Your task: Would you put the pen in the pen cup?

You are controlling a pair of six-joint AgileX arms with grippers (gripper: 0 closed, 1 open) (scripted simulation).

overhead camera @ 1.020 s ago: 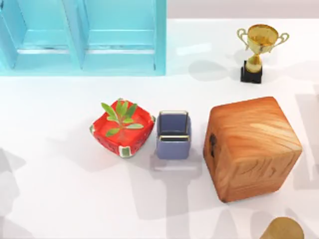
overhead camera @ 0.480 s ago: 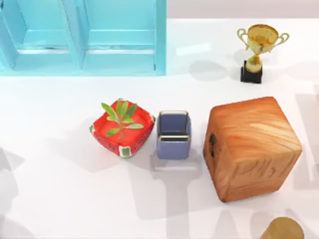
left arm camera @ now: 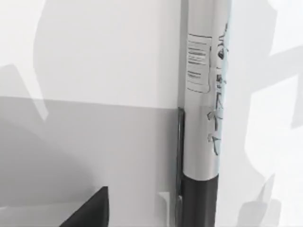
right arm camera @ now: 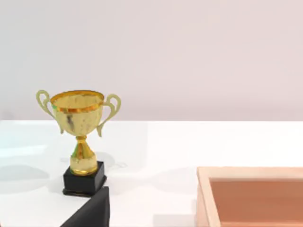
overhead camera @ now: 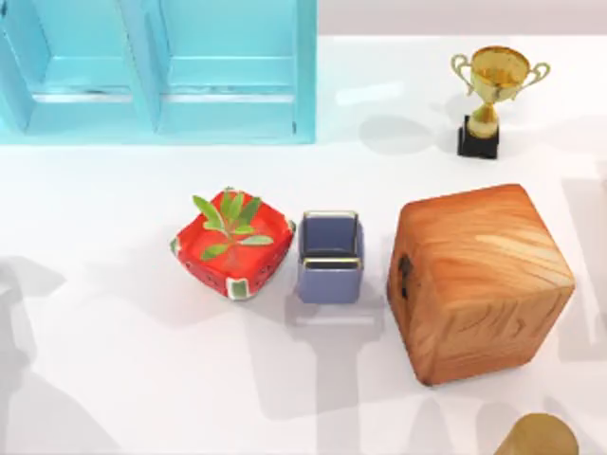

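Note:
The pen cup (overhead camera: 329, 254), small, square and blue-grey with a shiny rim, stands upright mid-table between a red pot and a wooden box. Close up in the left wrist view, the pen (left arm camera: 203, 94) lies on the white table. It has a grey barrel with a printed label and a black cap end (left arm camera: 199, 203). A dark part of my left gripper (left arm camera: 90, 213) sits beside the pen and apart from it. In the right wrist view a dark part of my right gripper (right arm camera: 90, 210) hangs over the table, facing the trophy.
A red watermelon-patterned pot (overhead camera: 232, 242) with green leaves touches the cup's left side. A big wooden box (overhead camera: 479, 280) stands to its right. A gold trophy (overhead camera: 486, 95) is at the back right, a blue cabinet (overhead camera: 161, 66) at the back left, and a tan round object (overhead camera: 539, 438) at the front right edge.
The arm shadows at the table's left edge have shifted in the top view. The cup, pot, box and trophy have stayed put.

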